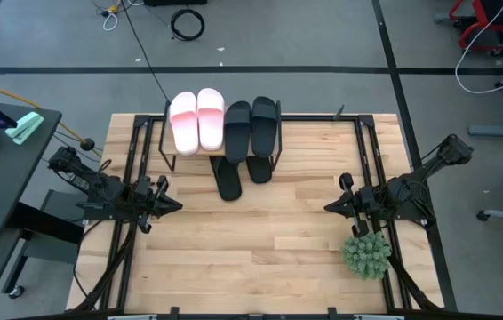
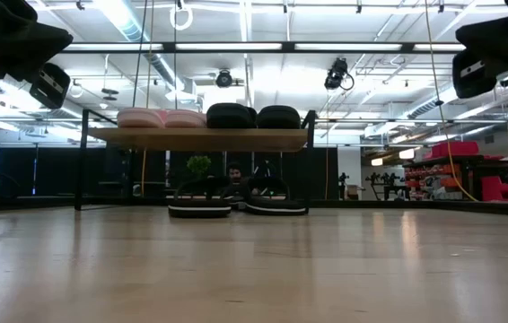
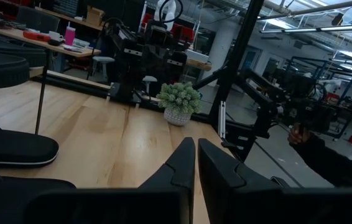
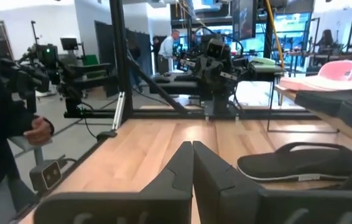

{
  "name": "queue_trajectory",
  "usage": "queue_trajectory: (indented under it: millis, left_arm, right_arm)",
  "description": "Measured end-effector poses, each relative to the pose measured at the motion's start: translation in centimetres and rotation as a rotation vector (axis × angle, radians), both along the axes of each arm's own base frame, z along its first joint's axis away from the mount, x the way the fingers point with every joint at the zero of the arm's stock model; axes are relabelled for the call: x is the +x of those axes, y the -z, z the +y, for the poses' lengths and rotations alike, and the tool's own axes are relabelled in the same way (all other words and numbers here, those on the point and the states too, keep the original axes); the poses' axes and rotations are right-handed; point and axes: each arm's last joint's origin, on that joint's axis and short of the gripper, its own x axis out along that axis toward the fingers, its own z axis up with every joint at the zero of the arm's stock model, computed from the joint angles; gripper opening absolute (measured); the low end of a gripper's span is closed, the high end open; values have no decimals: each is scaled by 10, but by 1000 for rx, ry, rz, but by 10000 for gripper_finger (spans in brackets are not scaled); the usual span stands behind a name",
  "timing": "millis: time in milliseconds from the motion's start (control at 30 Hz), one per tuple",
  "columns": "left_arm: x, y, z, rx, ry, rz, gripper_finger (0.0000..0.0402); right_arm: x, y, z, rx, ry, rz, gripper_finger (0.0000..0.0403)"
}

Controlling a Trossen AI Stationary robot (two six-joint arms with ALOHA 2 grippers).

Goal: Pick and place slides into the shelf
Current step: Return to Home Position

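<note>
The shelf (image 1: 222, 133) stands at the table's far middle. Two pale pink slides (image 1: 196, 120) and two black broad-band slides (image 1: 251, 126) lie side by side, soles down, on its wood top board (image 2: 200, 138). Two thin black flip-flops (image 1: 227, 178) (image 1: 259, 168) lie flat beneath that board, their ends sticking out toward the near side; they also show in the low view (image 2: 200, 208) (image 2: 276, 206). My left gripper (image 1: 173, 204) hovers left of centre, shut and holding nothing. My right gripper (image 1: 331, 206) hovers right of centre, also shut and holding nothing.
A spiky green plant ball (image 1: 365, 255) in a white pot sits on the table near the right arm's base, and shows in the left wrist view (image 3: 179, 101). Bare slatted tabletop (image 1: 251, 240) lies between the grippers. A person stands beyond the table's near side.
</note>
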Motion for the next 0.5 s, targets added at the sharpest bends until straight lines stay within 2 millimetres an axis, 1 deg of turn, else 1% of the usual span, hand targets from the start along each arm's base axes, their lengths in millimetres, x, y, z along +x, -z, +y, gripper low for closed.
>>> queue_trajectory:
  millis: [333,500]
  left_arm:
    - [0,0,0,0,0,0,36]
    - [0,0,0,0,0,0,32]
  right_arm:
    - [-10,-5,-7,41,20,-58,7]
    - [-16,-8,-11,42,29,-94,7]
